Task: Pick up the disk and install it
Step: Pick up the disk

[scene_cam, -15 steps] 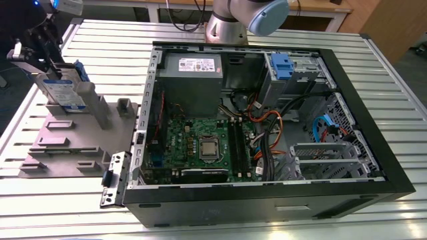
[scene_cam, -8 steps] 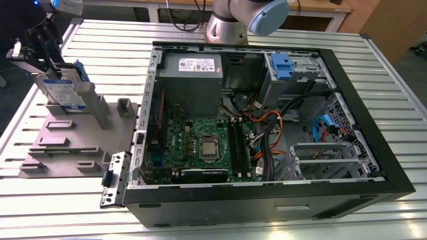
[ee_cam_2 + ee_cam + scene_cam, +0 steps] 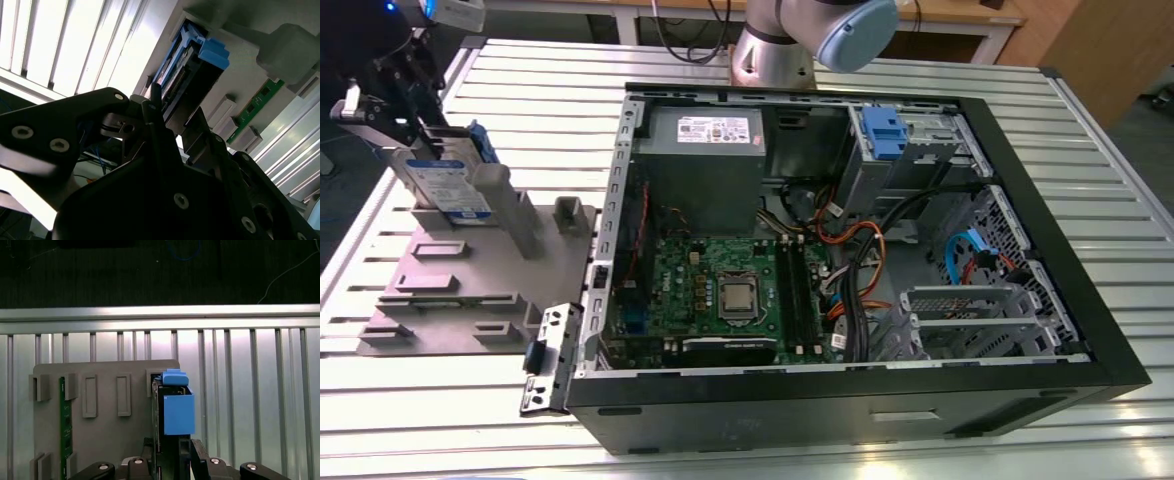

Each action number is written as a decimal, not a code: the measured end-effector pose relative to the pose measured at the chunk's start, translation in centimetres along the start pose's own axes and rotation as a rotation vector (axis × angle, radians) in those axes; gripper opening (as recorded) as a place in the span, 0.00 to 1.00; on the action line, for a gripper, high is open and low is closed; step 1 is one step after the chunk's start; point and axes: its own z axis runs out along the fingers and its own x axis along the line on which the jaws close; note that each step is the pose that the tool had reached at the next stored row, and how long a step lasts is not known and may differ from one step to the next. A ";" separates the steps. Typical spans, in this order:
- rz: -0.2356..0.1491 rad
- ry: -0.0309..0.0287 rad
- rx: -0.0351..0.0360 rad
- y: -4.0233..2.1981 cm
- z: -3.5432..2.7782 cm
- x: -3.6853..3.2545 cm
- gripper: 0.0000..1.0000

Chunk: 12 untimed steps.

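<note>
fingers [image 3: 196,452] spread, flanking disk [image 3: 178,412] — contact unclear | disk upright on edge in grey fixture [image 3: 105,440]

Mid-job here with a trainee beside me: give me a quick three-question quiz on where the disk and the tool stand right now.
1. True or false: the disk is already mounted inside the computer case.
2. On the grey fixture plate, the disk: A) stands upright on edge, B) lies flat with its label up, C) hangs off the plate's edge.
3. Fill in: the tool is closest to the ____.
Key: 1 false; 2 A; 3 disk.
</note>
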 end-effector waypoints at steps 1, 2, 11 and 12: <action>0.000 0.0000 0.0000 0.00 -0.03 0.00 0.42; 0.000 0.0000 0.0001 0.00 -0.04 0.00 0.42; 0.000 -0.0024 -0.0002 0.00 -0.08 -0.01 0.42; 0.000 -0.0024 -0.0002 0.00 -0.08 -0.01 0.42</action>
